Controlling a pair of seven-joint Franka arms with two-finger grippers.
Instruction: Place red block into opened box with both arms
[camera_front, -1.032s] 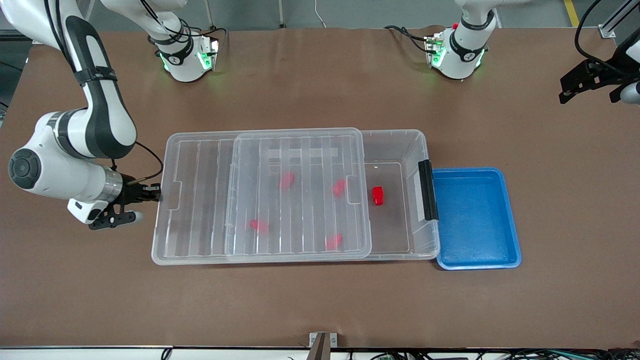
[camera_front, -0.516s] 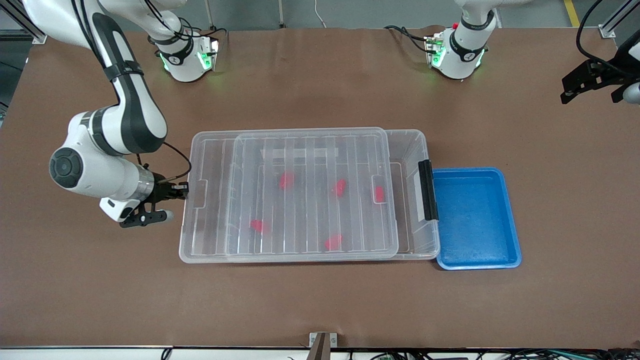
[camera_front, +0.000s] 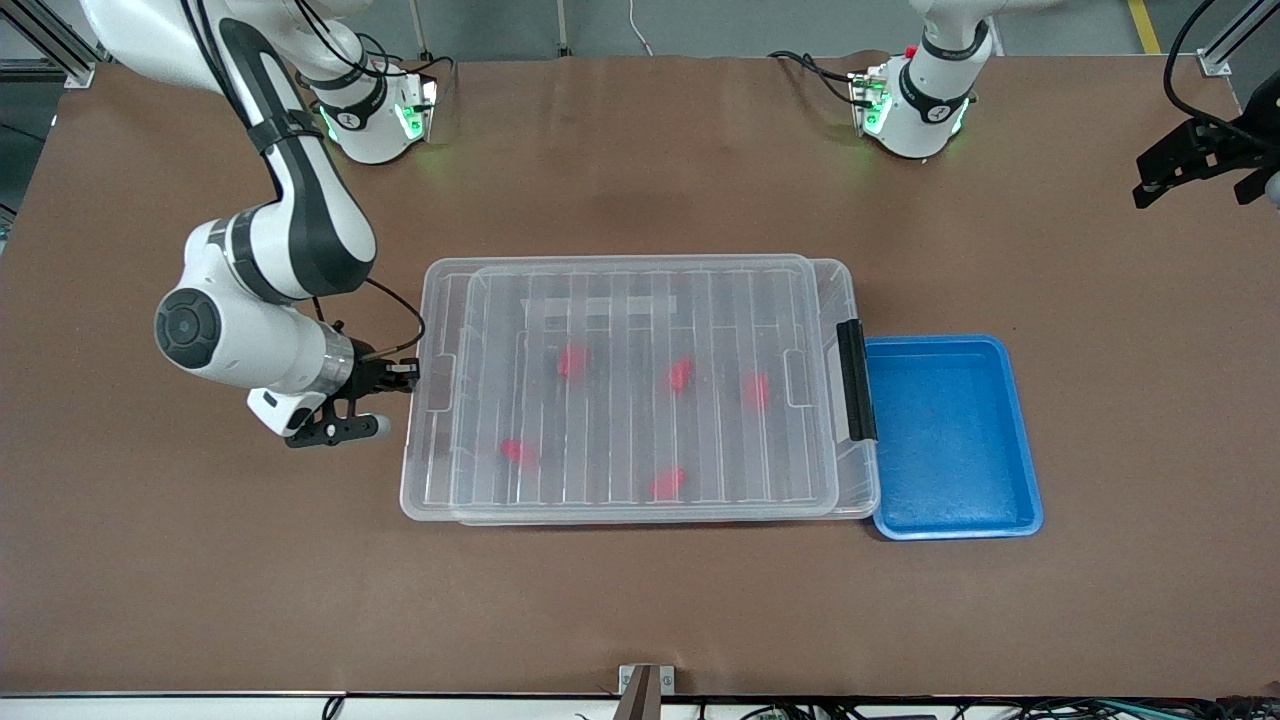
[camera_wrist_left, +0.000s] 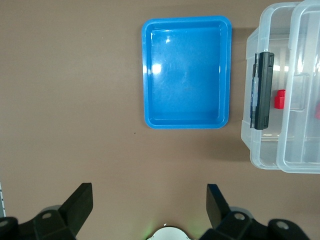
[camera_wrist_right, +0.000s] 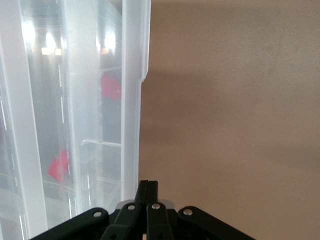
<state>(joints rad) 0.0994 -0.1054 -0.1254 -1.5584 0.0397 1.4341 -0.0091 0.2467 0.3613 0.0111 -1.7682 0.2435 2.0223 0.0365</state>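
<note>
The clear box lies mid-table with its ribbed lid covering nearly all of it. Several red blocks show blurred through the lid, among them one near the black latch bar and one mid-box. My right gripper is shut, its tips against the lid's end toward the right arm's end of the table; the right wrist view shows the right gripper beside the lid edge. My left gripper hangs open and empty over the left arm's end of the table, with the same left gripper seen above bare tabletop.
A blue tray with nothing in it sits against the box's latch end; the left wrist view shows the tray next to the latch bar and a red block under the lid. Brown tabletop surrounds both.
The lid has slid toward the left arm's end with my shut right gripper at its end. It now covers the red block that lay bare. The left gripper drifted slightly outward.
</note>
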